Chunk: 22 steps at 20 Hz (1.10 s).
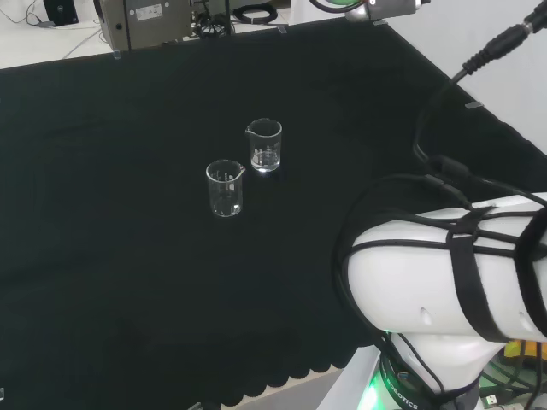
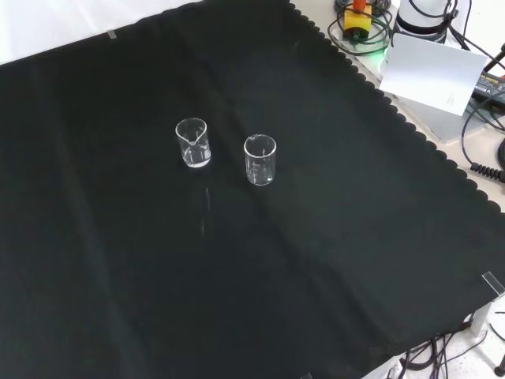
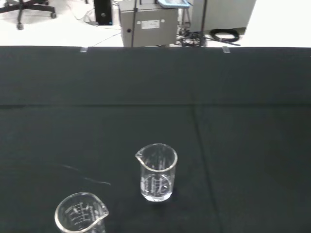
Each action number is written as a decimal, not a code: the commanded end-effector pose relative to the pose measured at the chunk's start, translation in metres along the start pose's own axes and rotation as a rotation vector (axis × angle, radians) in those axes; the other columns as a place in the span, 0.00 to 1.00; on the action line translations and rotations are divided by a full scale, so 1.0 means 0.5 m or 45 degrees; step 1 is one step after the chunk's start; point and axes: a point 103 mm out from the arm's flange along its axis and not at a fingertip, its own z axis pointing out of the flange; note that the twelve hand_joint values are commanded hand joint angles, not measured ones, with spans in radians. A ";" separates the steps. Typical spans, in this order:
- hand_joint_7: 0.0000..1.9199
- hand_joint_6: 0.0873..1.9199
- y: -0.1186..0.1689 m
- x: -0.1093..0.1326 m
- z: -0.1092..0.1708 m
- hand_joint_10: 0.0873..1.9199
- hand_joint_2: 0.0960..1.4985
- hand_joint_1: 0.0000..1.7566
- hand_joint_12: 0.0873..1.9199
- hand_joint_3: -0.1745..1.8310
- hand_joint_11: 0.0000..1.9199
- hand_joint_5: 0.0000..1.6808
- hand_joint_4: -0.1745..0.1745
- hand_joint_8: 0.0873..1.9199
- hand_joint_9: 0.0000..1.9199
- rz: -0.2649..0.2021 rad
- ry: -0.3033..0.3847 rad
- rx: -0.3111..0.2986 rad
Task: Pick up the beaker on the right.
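Nearest the wrist camera, a spouted clear beaker (image 3: 80, 213) is seen at the frame edge, with a second clear beaker (image 3: 156, 172) just beyond it. Both stand upright, the farther one holding a little clear liquid, on the black cloth (image 1: 102, 256), near each other but not touching. In the head view, the target is taken to be the right-hand beaker (image 1: 265, 146), which appears at the left in the front view (image 2: 192, 143). It is judged light, rigid, smooth, slippery and fragile; the side wall at mid-height should be gripped. The neighbouring beaker (image 1: 225, 188) is the only obstruction. The state of the hand cannot be told
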 end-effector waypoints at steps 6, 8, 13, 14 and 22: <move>0.09 0.00 0.058 -0.044 0.086 0.15 0.73 0.24 0.70 0.25 0.05 0.27 0.46 0.24 0.23 0.028 0.128 0.020; 0.10 0.00 0.072 -0.054 0.108 0.23 0.72 0.26 0.71 0.27 0.06 0.28 0.46 0.25 0.20 0.033 0.139 0.032; 0.10 0.00 0.139 -0.069 0.166 0.26 0.71 0.26 0.71 0.27 0.06 0.29 0.46 0.25 0.20 0.021 0.163 0.063; 0.10 0.00 0.155 -0.070 0.177 0.27 0.71 0.26 0.71 0.27 0.06 0.29 0.46 0.25 0.20 0.010 0.170 0.059; 0.11 0.00 0.293 -0.084 0.286 0.28 0.67 0.30 0.71 0.27 0.08 0.27 0.45 0.26 0.21 -0.029 0.207 0.119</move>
